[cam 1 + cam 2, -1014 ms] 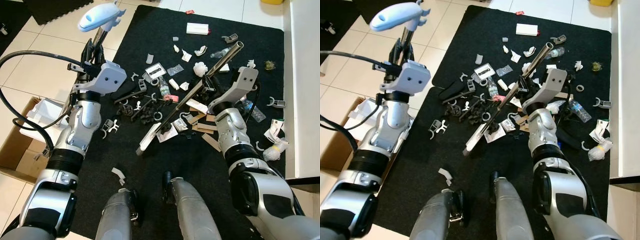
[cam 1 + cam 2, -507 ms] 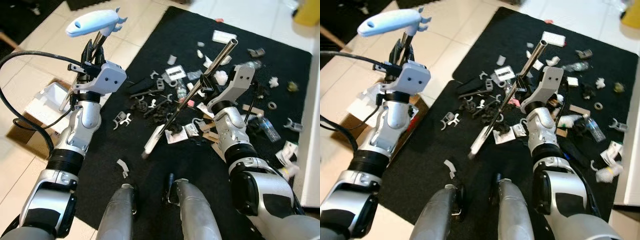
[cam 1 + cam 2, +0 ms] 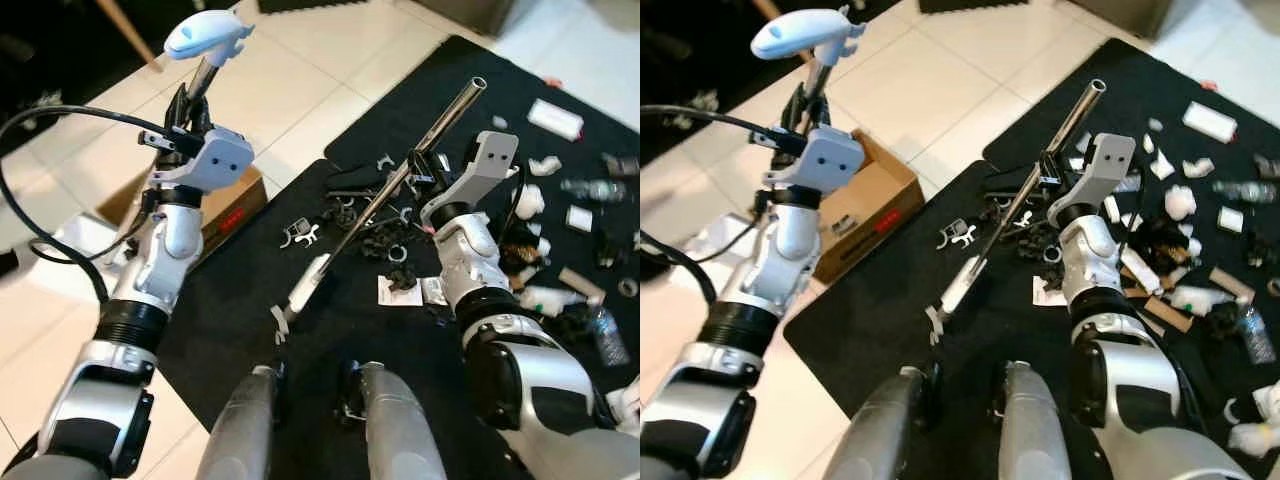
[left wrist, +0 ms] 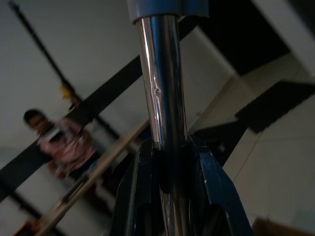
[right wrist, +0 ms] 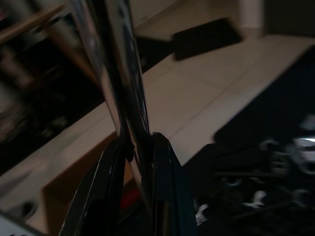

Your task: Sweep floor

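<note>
Chrome broom pole [image 3: 400,190] is clamped in the right gripper [image 3: 415,178], its head [image 3: 300,295] on the black mat [image 3: 250,300] short of the debris [image 3: 385,235], the left gripper [image 3: 190,110] pinching the dustpan handle [image 3: 205,35]; a shallow stroke risks scattering clips.
</note>
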